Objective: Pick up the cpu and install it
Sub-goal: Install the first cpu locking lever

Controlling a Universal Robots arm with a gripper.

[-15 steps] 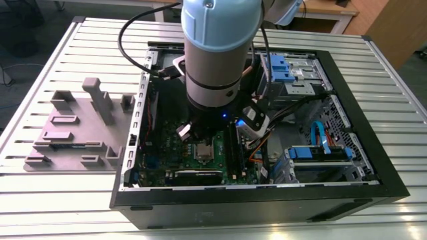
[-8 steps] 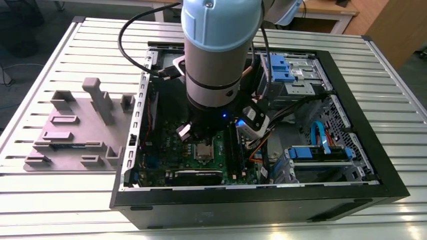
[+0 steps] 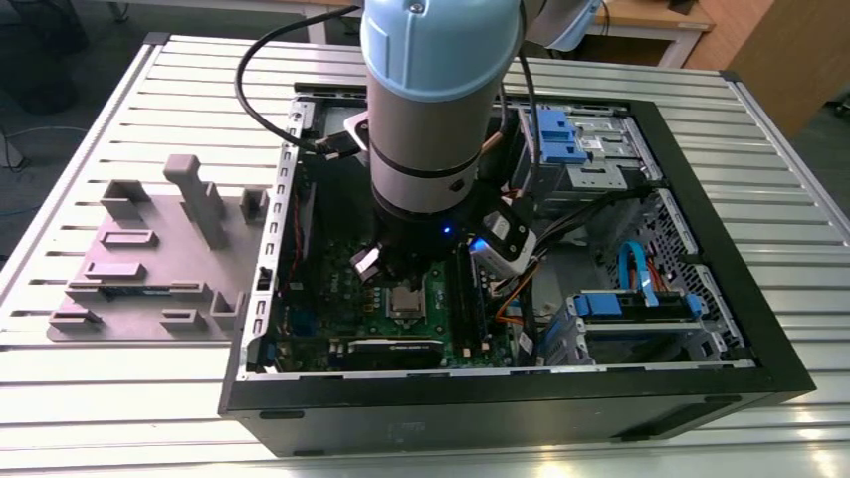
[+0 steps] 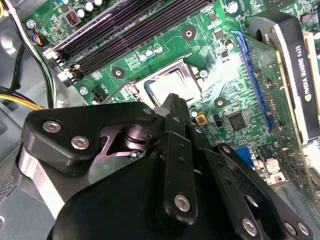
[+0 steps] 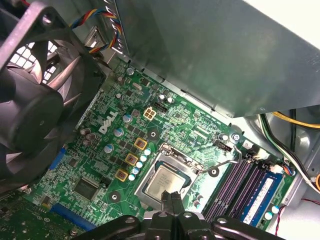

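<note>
The cpu [image 5: 161, 183], a small square chip with a dull silver top, lies flat inside the metal-framed socket [image 5: 172, 159] on the green motherboard [image 5: 165, 120]. It also shows as the cpu [image 4: 176, 85] and cpu [image 3: 405, 299]. My gripper [image 5: 173, 198] hangs just above one edge of the chip, its two black fingertips pressed together with no gap and nothing between them. In the second wrist view the gripper [image 4: 175, 101] tip overlaps the chip's near edge. The arm reaches down into the open computer case [image 3: 743, 329], and the gripper [image 3: 396, 271] is right over the socket.
Memory slots [image 5: 235, 186] run beside the socket, and a wire socket lever [image 5: 231, 161] stands between them. A black case fan [image 5: 35, 100] and a graphics card [image 4: 295, 65] flank the board. A grey fixture [image 3: 159, 249] lies on the slatted table at the exterior view's left.
</note>
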